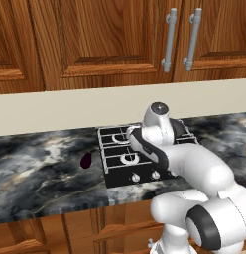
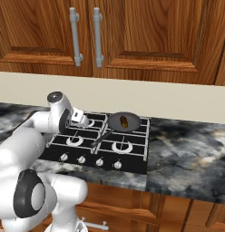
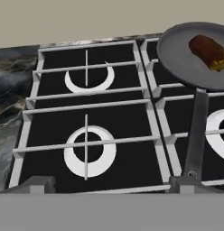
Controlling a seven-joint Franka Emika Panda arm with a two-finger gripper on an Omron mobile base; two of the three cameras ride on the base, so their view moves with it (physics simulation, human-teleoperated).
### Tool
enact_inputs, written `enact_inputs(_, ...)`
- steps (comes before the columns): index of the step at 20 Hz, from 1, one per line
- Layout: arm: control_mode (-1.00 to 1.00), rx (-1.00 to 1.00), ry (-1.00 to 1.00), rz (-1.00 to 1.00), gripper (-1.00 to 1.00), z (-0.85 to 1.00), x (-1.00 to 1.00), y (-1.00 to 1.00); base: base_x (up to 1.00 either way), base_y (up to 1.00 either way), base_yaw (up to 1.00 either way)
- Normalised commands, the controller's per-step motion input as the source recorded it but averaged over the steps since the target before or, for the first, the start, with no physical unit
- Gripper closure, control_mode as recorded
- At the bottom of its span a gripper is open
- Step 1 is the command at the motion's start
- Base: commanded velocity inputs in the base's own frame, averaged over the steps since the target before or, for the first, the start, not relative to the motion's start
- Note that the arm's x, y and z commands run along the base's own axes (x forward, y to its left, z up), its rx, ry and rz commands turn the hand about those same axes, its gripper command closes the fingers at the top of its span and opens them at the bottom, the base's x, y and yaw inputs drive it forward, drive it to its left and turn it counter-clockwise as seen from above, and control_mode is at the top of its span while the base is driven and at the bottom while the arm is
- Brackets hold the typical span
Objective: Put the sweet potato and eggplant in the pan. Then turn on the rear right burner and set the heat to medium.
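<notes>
Dark marble worktop (image 1: 40, 168) under wooden cabinets is carrying a four-burner hob (image 2: 103, 145). Your pincer (image 2: 81, 118) is hovering over the hob's left half, holding nothing. In the hand view the two tips (image 3: 37, 184) are sitting far apart at the bottom edge, so it is reading as wide.

The sweet potato (image 2: 124, 122) is already lying in the pan (image 2: 124, 122), which is resting on the rear right burner (image 2: 128, 127) with its handle (image 3: 196, 135) pointing toward the knobs (image 2: 90, 160).

The eggplant (image 1: 86, 160) is lying on the worktop just left of the hob, well apart from the pincer. That is the step in hand, by my read.

- Swing left and clear the hob edge before you are descending.
- Keep the jaws wide and come straight down over the eggplant's middle.
- It is small, glossy and rounded, so it will likely be slipping or rolling. Close across the narrow side.
- Stay clear of the pan handle on the way back.
</notes>
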Motion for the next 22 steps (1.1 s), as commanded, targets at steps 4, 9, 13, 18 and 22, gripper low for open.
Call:
enact_inputs(4, -1.00, 0.00, 0.00, -0.10, -1.00, -0.07, -0.17, 0.16, 0.00, 0.00, 0.00)
enact_inputs(9, -1.00, 0.01, -0.02, -0.01, -1.00, -0.04, -0.05, 0.46, 0.00, 0.00, 0.00)
enact_inputs(13, -1.00, 0.01, 0.00, 0.02, -1.00, 0.00, 0.00, 0.62, 0.00, 0.00, 0.00)
enact_inputs(18, -1.00, 0.03, 0.10, 0.08, -1.00, 0.08, 0.00, 0.51, 0.00, 0.00, 0.00)
enact_inputs(22, -1.00, 0.03, 0.14, 0.10, -1.00, 0.05, 0.00, 0.50, 0.00, 0.00, 0.00)
